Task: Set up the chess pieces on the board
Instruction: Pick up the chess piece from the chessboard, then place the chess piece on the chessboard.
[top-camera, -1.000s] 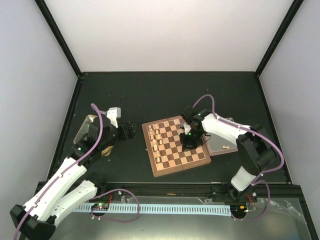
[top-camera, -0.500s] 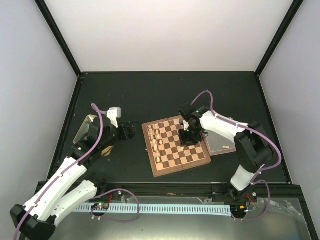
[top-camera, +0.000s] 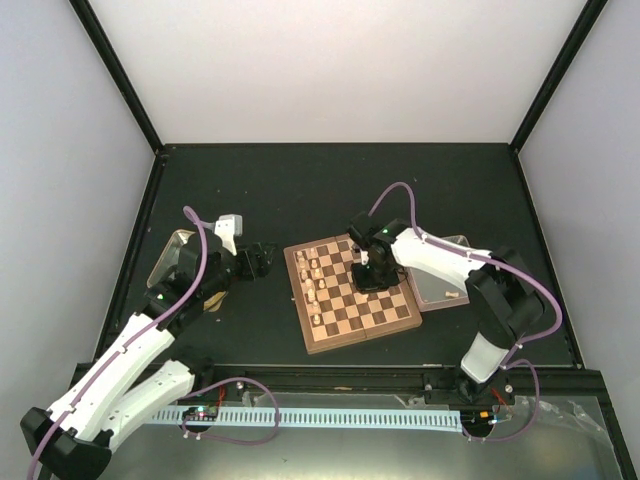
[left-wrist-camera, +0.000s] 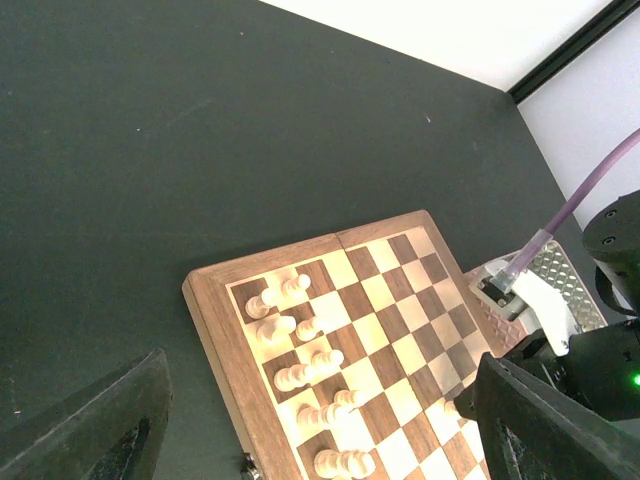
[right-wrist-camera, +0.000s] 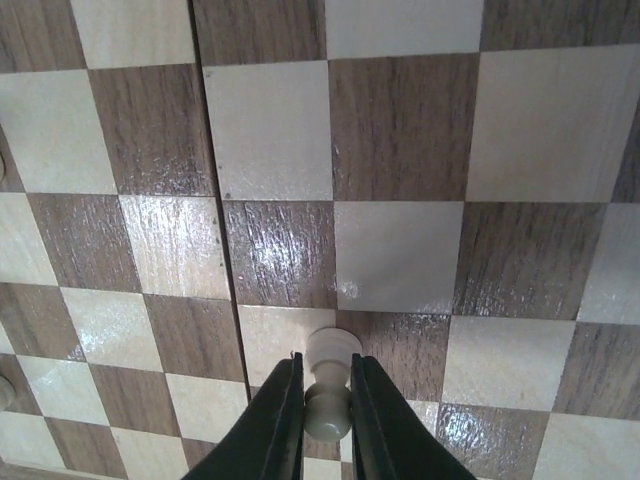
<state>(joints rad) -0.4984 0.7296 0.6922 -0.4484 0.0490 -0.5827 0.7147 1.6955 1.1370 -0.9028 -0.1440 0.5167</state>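
While your right gripper (right-wrist-camera: 326, 372) pinches one pale chess piece (right-wrist-camera: 329, 400) over the board (right-wrist-camera: 400, 130) beside its fold seam (right-wrist-camera: 215, 200), your left gripper (top-camera: 262, 258) hangs wide open and empty above the tabletop (top-camera: 250, 190), left of the board, on whose left side other pale pieces (top-camera: 312, 282) stand.

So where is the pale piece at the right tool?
Bottom centre of the right wrist view: the pale piece sits between the fingers of the right tool, over the board, just right of its fold seam.
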